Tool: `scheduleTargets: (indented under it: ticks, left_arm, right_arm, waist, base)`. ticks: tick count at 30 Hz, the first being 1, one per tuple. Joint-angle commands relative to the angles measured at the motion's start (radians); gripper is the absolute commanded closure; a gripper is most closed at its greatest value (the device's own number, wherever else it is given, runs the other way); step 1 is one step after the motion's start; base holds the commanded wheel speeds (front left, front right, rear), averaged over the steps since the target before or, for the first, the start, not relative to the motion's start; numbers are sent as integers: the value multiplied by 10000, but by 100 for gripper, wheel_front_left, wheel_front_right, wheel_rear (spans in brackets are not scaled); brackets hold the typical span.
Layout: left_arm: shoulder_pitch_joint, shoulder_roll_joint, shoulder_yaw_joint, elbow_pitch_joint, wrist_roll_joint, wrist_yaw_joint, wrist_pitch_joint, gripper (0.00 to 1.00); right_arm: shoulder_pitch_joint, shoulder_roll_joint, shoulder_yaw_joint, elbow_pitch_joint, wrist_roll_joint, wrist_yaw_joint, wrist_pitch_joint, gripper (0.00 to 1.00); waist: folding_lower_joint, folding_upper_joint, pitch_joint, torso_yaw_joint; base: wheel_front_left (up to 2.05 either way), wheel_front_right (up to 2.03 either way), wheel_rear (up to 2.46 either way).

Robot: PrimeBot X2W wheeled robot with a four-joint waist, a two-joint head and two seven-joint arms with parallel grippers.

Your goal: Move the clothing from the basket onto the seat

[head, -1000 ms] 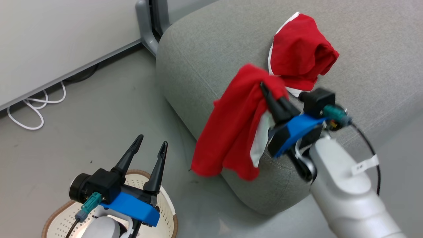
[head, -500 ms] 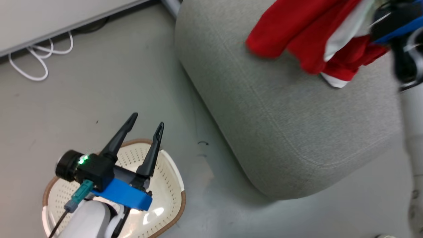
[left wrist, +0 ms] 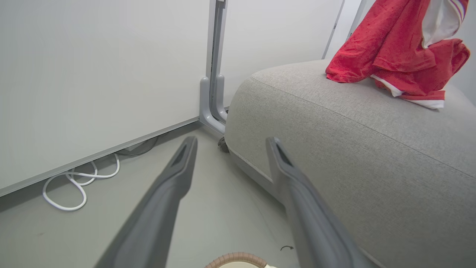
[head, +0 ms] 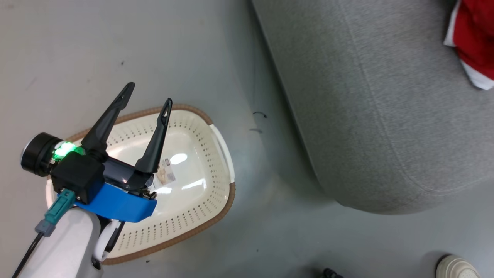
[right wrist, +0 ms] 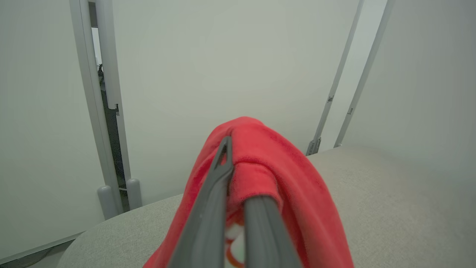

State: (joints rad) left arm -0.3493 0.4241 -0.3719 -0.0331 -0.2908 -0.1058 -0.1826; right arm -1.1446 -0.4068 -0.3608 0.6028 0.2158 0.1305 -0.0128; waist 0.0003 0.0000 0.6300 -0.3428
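The cream basket (head: 216, 154) stands on the floor at the lower left with only a label (head: 166, 177) on its base. Above it hovers my left gripper (head: 149, 94), open and holding nothing; in its own view the gripper (left wrist: 232, 143) points past the basket rim (left wrist: 238, 257) toward the grey seat (left wrist: 353, 149). Red clothing (left wrist: 394, 48) with white trim rests and hangs on the seat top, and a corner of the clothing (head: 474, 42) reaches the head view's upper right. My right gripper (right wrist: 238, 167) is shut on a red garment (right wrist: 282, 178) draped over its fingers, above the seat (right wrist: 390, 193).
Behind the seat stand pale partition panels (left wrist: 93, 74) on a grey post foot (left wrist: 212, 111), and a white cable (left wrist: 74, 186) loops along the floor below them. A pale shoe (head: 457, 268) shows at the bottom right. Bare grey floor (head: 270, 231) lies between basket and seat.
The head camera has tipped down, so the basket shows more fully. My right gripper and its red garment have left the head view's top right. The left gripper stays open.
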Motion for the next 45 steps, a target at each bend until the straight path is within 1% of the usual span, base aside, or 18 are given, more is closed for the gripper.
scheduleTargets:
  ticks: [1, 6, 9, 10, 11, 12, 13, 17, 23, 33, 35, 41, 44, 45]
  left_arm:
    - [-188, 84, 37, -142, 26, 44, 19, 0]
    - [-252, 156, 44, -342, 70, 83, -1, 0]
    - [-291, 178, 39, -325, 59, 115, -10, 0]
    - [-292, 181, 43, -313, 50, 131, -27, 0]
    - [-294, 185, 44, -291, 38, 138, -38, 0]
    - [-305, 180, 32, -263, 32, 142, -56, 0]
    - [-336, 173, 17, -242, 56, 159, -69, 0]
    - [-407, 54, -102, -78, 105, 178, -174, 0]
    - [-388, -148, -207, 271, 7, 151, -361, 0]
    - [-1, -927, -378, 1406, -346, 143, -758, 0]
    - [62, -1004, -357, 1532, -385, 150, -768, 0]
    - [590, -1461, -93, 2126, -634, 166, -828, 0]
    - [883, -1673, 46, 2277, -689, 101, -833, 0]
    - [1026, -1788, 160, 2407, -675, 73, -835, 0]
  right_arm:
    - [124, -61, -115, 83, -225, 5, -161, 100]
    - [628, 41, -376, 728, -431, 3, -538, 100]
    - [804, 241, -587, 1268, -488, 5, -741, 100]
    - [838, 295, -602, 1415, -513, 5, -788, 90]
    - [853, 322, -638, 1561, -519, 4, -837, 90]
    - [876, 317, -677, 1718, -570, 4, -878, 47]
    - [886, 345, -687, 1857, -576, 4, -863, 0]
    - [913, 298, -490, 2278, -700, 4, -964, 0]
    - [1048, 195, -285, 2547, -769, 4, -1085, 0]
    - [2039, 453, 187, 2871, -1107, 4, -1384, 0]
    - [2170, 496, 238, 2854, -1129, 4, -1439, 0]
    - [3171, 746, 815, 2495, -998, 4, -1790, 0]
    - [3756, 839, 1088, 2059, -741, 5, -1956, 0]
    - [4259, 907, 1283, 1711, -591, 5, -2029, 0]
  waist:
    - [-3, 0, 553, 372]
    - [-3, 0, 898, 539]
    - [-3, 0, 1004, 582]
    - [-3, 0, 1013, 585]
    - [-3, 0, 1013, 588]
    - [-3, 0, 996, 595]
    - [-3, 0, 961, 614]
    - [-3, 0, 710, 709]
    - [-3, 0, 216, 825]
    - [-3, 0, -1497, 1073]
    - [-3, 0, -1691, 1100]
    - [-3, 0, -2763, 1274]
    - [-3, 0, -3212, 1451]
    - [-3, 0, -3513, 1603]
  base:
    - [0, 0, 0]
    - [0, 0, 0]
    - [0, 0, 0]
    - [0, 0, 0]
    - [0, 0, 0]
    - [0, 0, 0]
    - [0, 0, 0]
    - [0, 0, 0]
    - [0, 0, 0]
    - [0, 0, 0]
    - [0, 0, 0]
    - [0, 0, 0]
    - [0, 0, 0]
    - [0, 0, 0]
